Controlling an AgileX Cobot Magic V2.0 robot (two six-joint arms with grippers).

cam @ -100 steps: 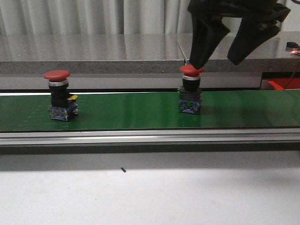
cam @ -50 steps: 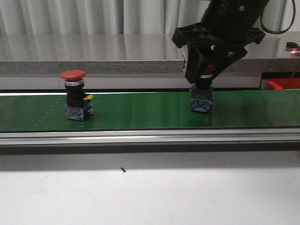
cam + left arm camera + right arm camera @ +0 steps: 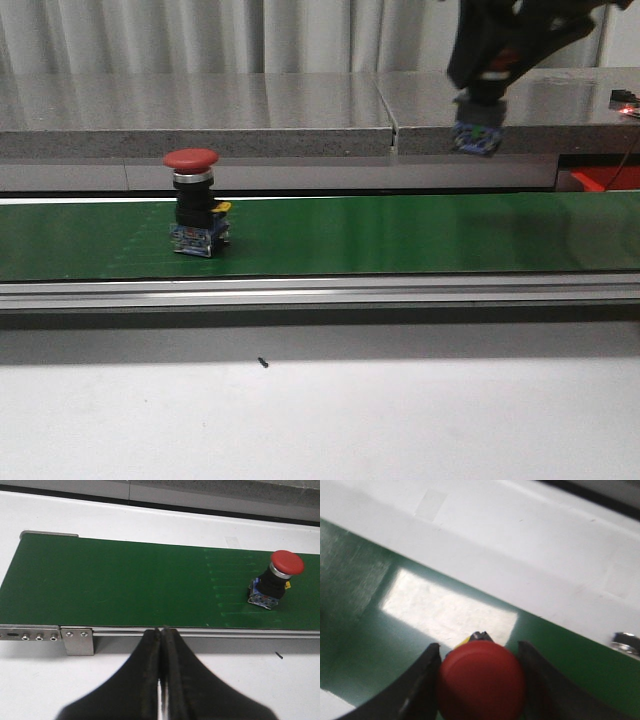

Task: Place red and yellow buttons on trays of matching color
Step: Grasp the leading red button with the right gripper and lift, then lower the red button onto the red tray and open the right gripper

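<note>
My right gripper point(image 3: 487, 80) is shut on a red button point(image 3: 478, 128) and holds it in the air above the right part of the green belt point(image 3: 400, 235). In the right wrist view its red cap point(image 3: 481, 682) fills the space between my two fingers. A second red button point(image 3: 196, 214) with a black body and blue base stands upright on the belt at the left; it also shows in the left wrist view point(image 3: 276, 579). My left gripper point(image 3: 161, 632) is shut and empty, over the white table in front of the belt. No trays are in view.
The belt has an aluminium front rail point(image 3: 320, 292) and an end bracket point(image 3: 76, 639). A grey stone ledge point(image 3: 200, 115) runs behind it. White table surface point(image 3: 320, 410) lies in front. A red item point(image 3: 605, 178) sits at the far right.
My right gripper has closed on the right-hand red button and lifted it off the belt, up and to the right. The other red button has travelled rightward on the belt.
</note>
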